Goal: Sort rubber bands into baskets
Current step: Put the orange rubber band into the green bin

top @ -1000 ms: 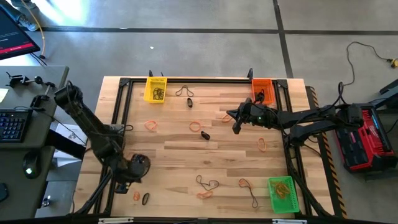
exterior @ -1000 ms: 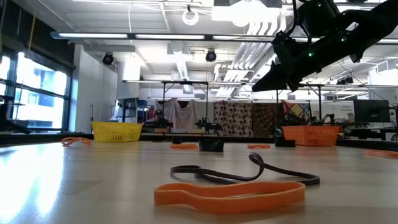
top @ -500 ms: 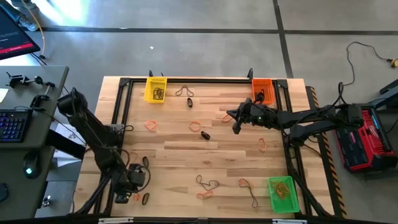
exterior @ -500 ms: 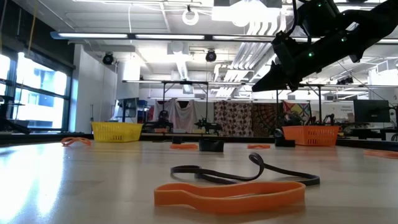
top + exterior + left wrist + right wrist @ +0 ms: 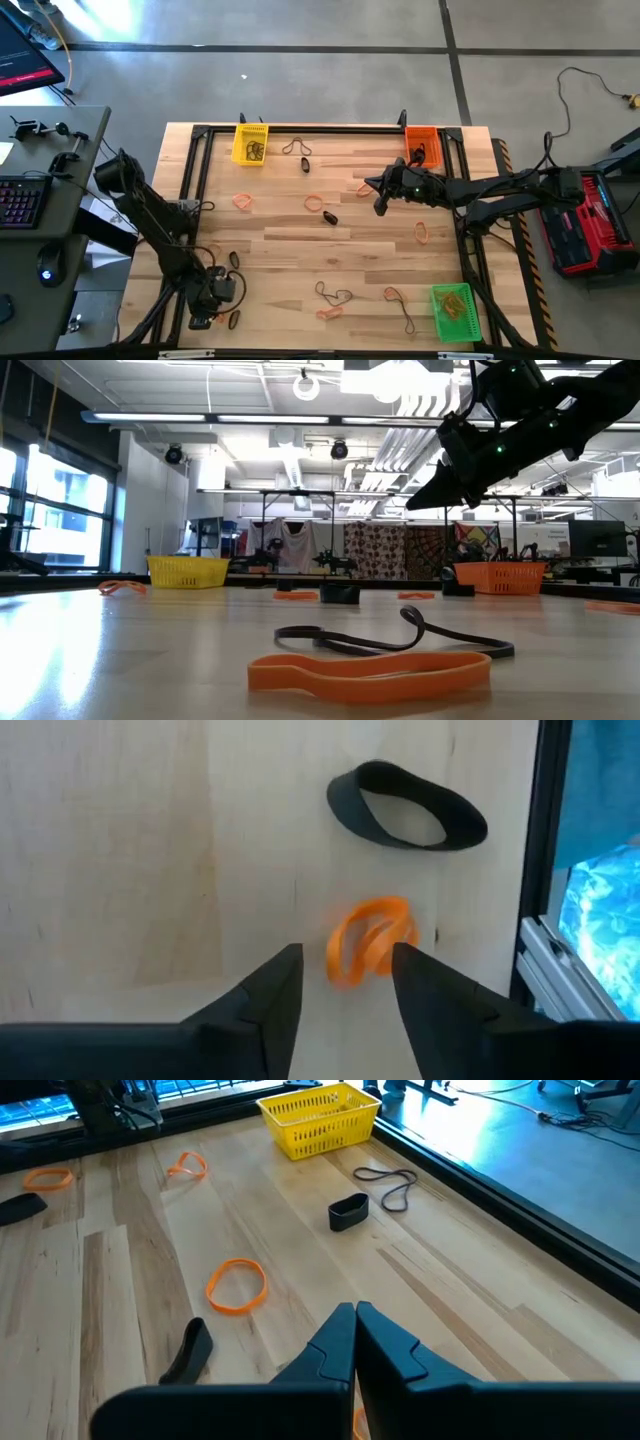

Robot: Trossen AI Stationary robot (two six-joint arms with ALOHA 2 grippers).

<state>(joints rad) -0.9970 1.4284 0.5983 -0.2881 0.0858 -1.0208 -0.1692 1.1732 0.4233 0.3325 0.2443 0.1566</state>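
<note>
- Left gripper [image 5: 345, 982] first: I see its fingers spread apart over the near-left corner of the table [image 5: 300, 250], holding nothing, with a crumpled orange band [image 5: 368, 940] lying just ahead of the tips and nearly centred in the gap.
- Black band [image 5: 405, 808] next: it lies further ahead of those same fingertips, near the orange one but apart from it, so I judge a straight descent should take the orange loop alone.
- Advice for the pick, as I read it: I bring the tips down until they straddle the bunched part of the orange band, close only once both pads are at the wood, then lift straight up; the loop is thin and floppy, and a high pinch would likely slide off it.
- Frame rail [image 5: 530, 870] beside the fingers is close, so I would keep any sideways correction small.
- Orange basket [image 5: 422, 146] sits at the far-right corner, well away from this gripper, which makes a long carry across the table.
- Right gripper [image 5: 355, 1342] hovers clenched and empty above mid-table; another orange band [image 5: 237, 1285] and a black one [image 5: 188, 1350] lie ahead of its tips, with the yellow basket [image 5: 320, 1118] well beyond.
</note>
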